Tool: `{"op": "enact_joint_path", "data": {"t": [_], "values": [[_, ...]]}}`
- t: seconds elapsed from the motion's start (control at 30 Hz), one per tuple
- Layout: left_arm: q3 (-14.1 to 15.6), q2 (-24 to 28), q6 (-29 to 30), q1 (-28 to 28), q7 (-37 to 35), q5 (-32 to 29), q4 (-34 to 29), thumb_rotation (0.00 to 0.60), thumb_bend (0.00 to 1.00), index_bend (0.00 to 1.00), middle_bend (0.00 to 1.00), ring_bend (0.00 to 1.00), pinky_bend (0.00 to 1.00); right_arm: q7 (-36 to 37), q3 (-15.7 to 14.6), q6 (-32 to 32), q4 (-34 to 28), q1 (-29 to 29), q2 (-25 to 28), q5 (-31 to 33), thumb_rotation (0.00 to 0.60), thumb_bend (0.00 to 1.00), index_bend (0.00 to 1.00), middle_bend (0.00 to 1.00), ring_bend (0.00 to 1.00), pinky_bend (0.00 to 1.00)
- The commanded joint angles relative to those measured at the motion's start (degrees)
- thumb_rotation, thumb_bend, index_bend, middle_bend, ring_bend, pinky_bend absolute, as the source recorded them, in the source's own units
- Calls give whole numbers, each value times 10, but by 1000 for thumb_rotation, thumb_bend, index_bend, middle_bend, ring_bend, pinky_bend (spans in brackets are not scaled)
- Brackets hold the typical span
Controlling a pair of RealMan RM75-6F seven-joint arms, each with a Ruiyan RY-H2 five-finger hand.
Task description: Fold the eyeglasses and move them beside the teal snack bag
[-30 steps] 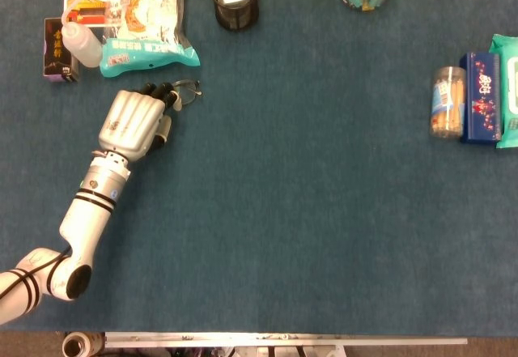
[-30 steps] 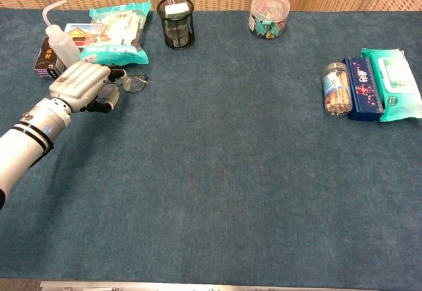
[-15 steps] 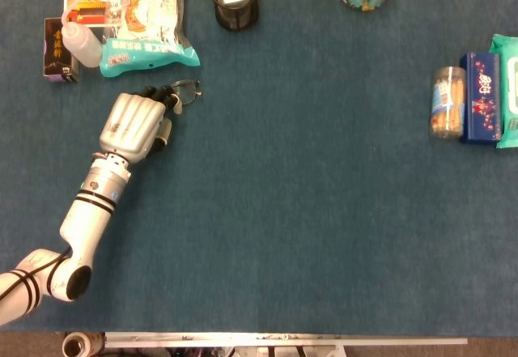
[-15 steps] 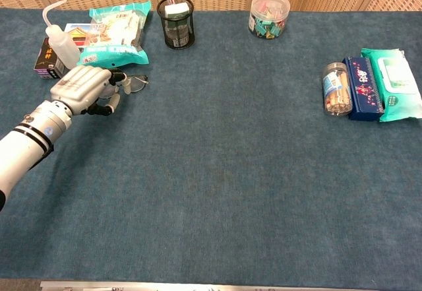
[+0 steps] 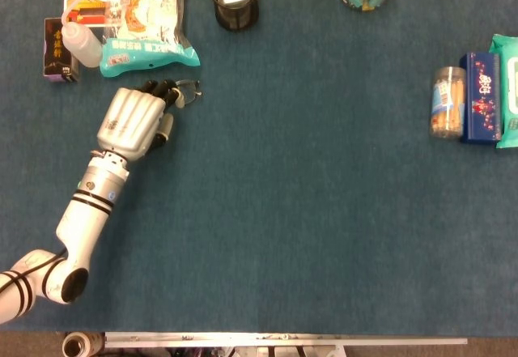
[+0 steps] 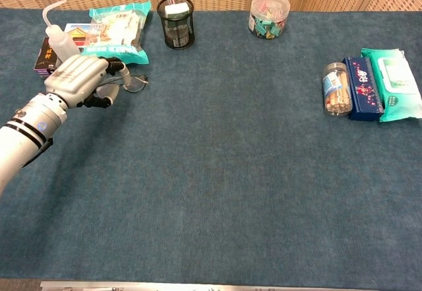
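Though barely, left hand [image 5: 131, 120] nearer snack bag [image 5: 144, 15].

Both pictures are bright and sharp, with soft, even light, tiny shadows and no glare.

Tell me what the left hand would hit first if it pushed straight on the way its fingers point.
Probably the eyeglasses at the left hand's fingertips; beyond them, likely the teal snack bag's lower edge, though height is unclear.
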Motion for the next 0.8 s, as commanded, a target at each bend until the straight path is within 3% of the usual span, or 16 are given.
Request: {"op": "enact_joint_path", "data": {"t": [0.03, 0.8], "values": [[-4, -5, -6, -2, 1, -7, 9, 600, 586, 364, 294, 311, 538, 0, 0, 0, 0, 0, 0, 0, 600, 174, 226, 338, 316, 540], [4, -27, -27, -1, -7, -18, 59, 600, 585, 364, 294, 311, 538, -2, -1, -4, 1, 2, -2, 1, 600, 174, 226, 338, 316, 540]]}}
